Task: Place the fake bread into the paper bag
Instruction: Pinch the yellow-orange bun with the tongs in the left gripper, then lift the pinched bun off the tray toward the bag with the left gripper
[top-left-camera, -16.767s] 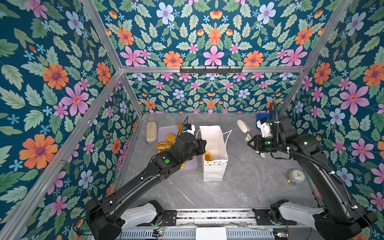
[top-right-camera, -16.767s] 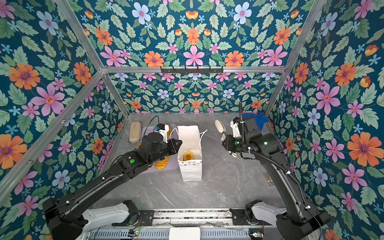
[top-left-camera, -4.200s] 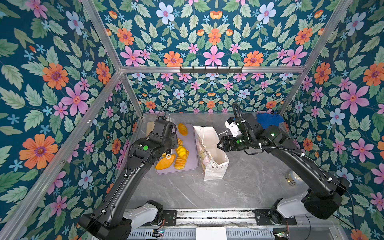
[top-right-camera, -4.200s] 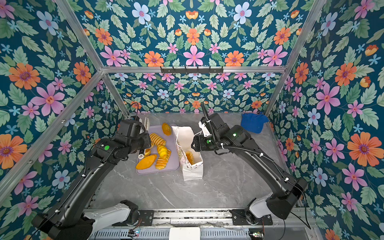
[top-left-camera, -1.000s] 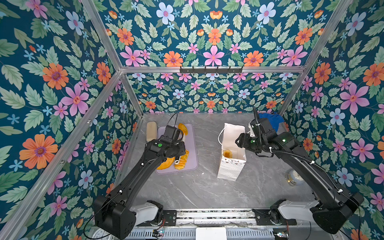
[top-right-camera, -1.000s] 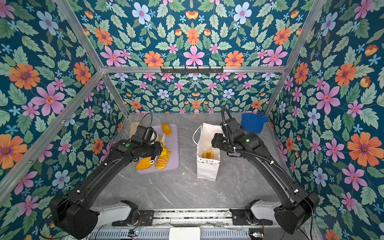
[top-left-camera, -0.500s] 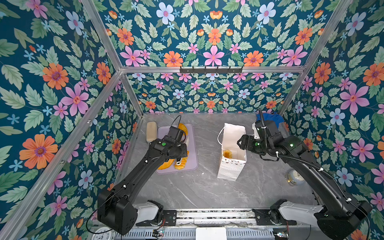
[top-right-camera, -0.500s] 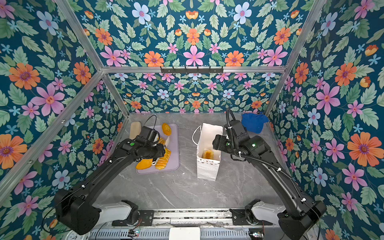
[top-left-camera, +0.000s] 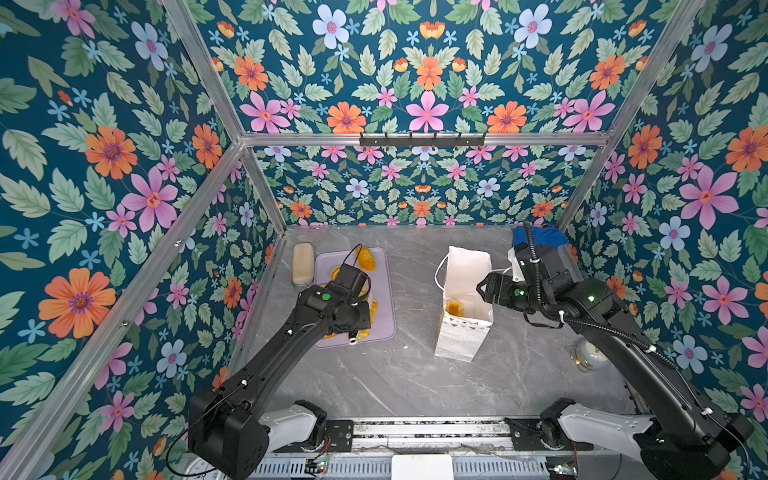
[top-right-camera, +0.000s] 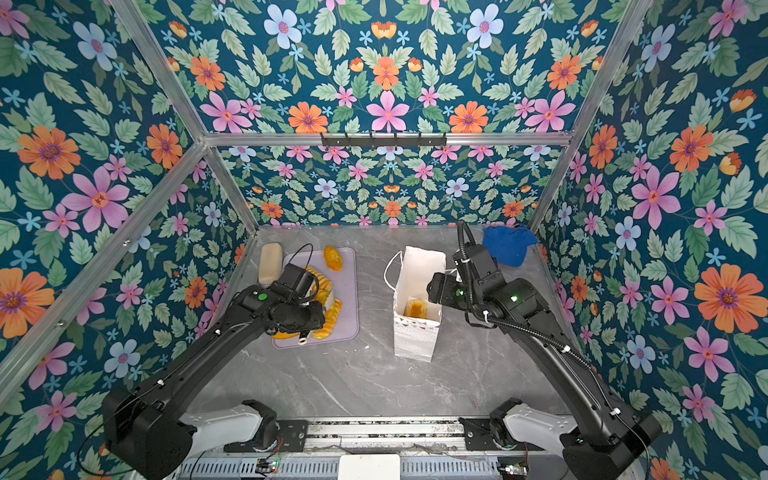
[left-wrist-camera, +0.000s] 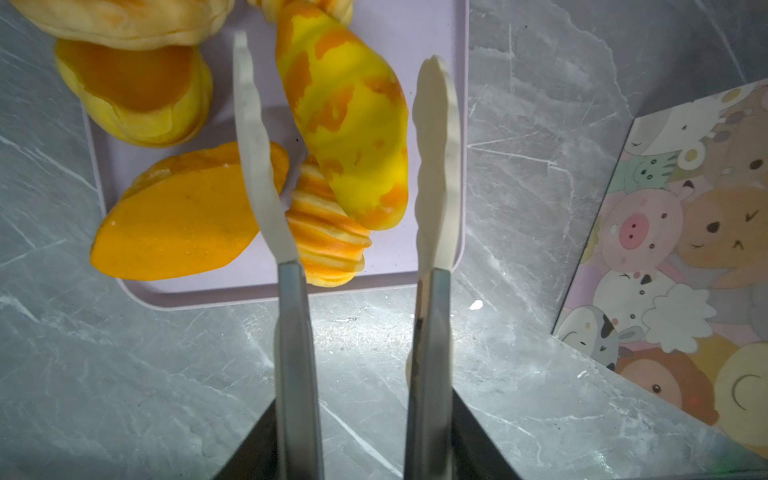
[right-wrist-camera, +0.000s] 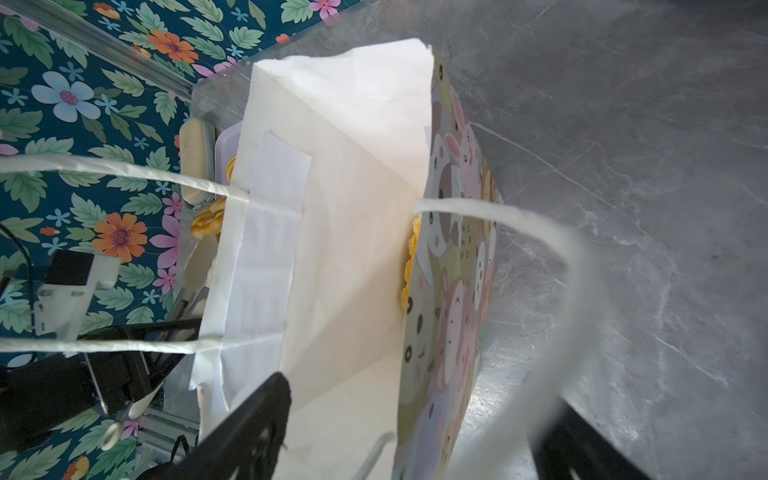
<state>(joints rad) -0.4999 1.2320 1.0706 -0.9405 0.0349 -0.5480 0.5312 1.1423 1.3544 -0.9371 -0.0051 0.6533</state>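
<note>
The paper bag stands upright mid-table, white inside, with cartoon animals on its side. One piece of fake bread lies in it. More fake bread lies on a lilac tray. My left gripper is part open, holding steel tongs. Their white tips stand apart either side of a yellow-orange bun. My right gripper is open across the bag's near wall and cord handle.
A pale beige bar lies left of the tray by the wall. A blue cap sits in the back right corner. A small glass jar stands at the right wall. Floral walls enclose three sides.
The bag, earlier next to the tray, now stands upright farther right. In the last second the right jaws have widened off the bag. The tongs have spread and shifted toward the tray's front.
</note>
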